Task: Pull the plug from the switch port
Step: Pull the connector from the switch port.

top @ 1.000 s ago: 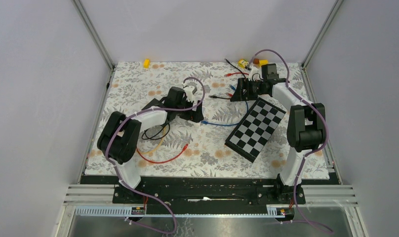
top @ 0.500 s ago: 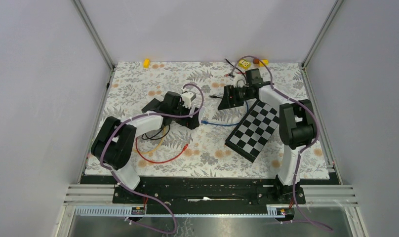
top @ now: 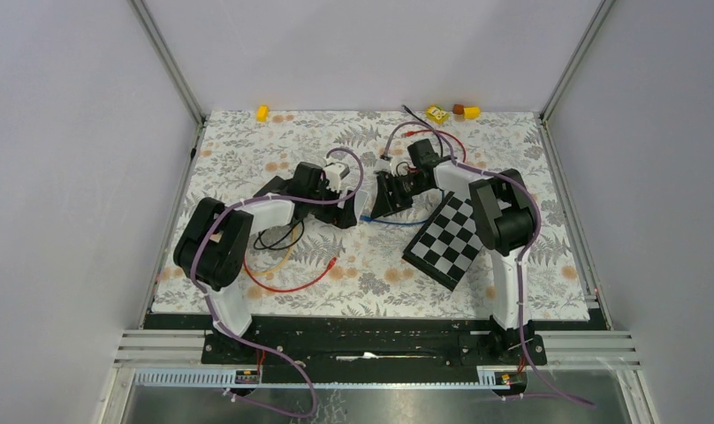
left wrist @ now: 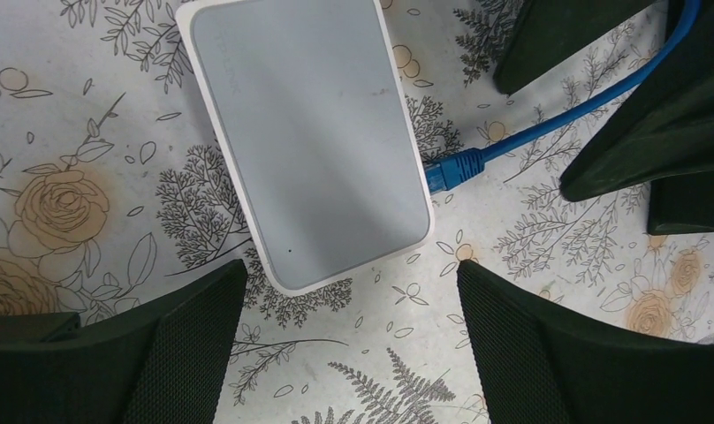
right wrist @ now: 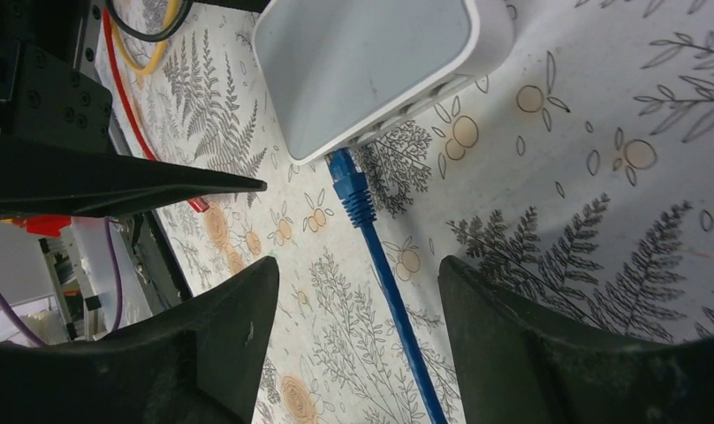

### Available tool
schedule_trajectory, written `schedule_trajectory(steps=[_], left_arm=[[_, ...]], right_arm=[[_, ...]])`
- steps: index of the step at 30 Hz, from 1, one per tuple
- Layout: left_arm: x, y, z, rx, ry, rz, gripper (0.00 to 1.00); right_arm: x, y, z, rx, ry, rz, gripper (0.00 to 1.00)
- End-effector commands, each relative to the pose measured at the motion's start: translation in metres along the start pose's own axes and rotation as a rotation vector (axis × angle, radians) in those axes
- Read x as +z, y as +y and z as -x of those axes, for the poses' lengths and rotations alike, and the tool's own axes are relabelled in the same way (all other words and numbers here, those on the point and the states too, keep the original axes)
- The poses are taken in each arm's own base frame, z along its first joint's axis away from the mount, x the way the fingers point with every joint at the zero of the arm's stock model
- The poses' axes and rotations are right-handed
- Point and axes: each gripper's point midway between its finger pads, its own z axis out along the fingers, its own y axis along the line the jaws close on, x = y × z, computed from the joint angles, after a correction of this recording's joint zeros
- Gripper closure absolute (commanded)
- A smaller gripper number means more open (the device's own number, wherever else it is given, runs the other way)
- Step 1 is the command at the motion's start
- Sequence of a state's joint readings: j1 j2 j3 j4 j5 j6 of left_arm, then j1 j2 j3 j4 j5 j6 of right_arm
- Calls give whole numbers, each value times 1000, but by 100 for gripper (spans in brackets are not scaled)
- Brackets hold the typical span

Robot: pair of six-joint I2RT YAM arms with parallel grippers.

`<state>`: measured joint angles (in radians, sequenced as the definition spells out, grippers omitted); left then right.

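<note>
Grey walls and slanted aluminium posts close in a tabletop [top: 247, 150] spread with a cloth printed in ferns and orange roses. At its far edge sit a yellow block [top: 262, 112] at 11 o'clock and a yellow tag [top: 436, 113] at 1 o'clock. A checkerboard [top: 455, 234] lies tilted toward 4 o'clock of centre. A red cable [top: 287, 287] loops at 7 o'clock.

Near the centre lies the switch [left wrist: 309, 132], a flat white box. A faint embossed mark near one corner of its lid is too pale to read.

The plug [left wrist: 451, 170], blue, sits in a port on the switch's side. Its blue cable [left wrist: 583, 102] runs off toward 2 o'clock in the left wrist view.

The left claw [left wrist: 346, 291] is released. Its fingers stand wide apart on either side of the switch's near corner and grasp nothing.

The right claw [right wrist: 355, 274] is released too. It is spread over the cable just behind the plug, which points to 12 o'clock in its own view.

A second ago the right arm reached to a spot at 2 o'clock of centre, over a tangle of small wires. It has since swung in to the centre. Its claw now faces the left claw from 3 o'clock, with the switch between them. The left claw has hardly shifted.
</note>
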<state>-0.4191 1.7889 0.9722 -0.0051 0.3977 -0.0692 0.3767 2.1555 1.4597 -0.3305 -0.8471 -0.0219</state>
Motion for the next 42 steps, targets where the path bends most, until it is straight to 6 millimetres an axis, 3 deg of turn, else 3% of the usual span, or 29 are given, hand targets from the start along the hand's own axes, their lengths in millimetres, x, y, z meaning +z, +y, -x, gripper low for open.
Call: schedule_trajectory(steps=[1, 17, 42], left_arm=[[5, -8, 0, -25, 14, -55, 10], [11, -12, -17, -88, 56, -88, 15], [11, -20, -20, -114, 54, -130, 17]], right_arm=[[7, 10, 5, -19, 6, 62, 28], [25, 7, -22, 85, 79, 153, 33], [38, 12, -3, 155, 55, 264, 53]])
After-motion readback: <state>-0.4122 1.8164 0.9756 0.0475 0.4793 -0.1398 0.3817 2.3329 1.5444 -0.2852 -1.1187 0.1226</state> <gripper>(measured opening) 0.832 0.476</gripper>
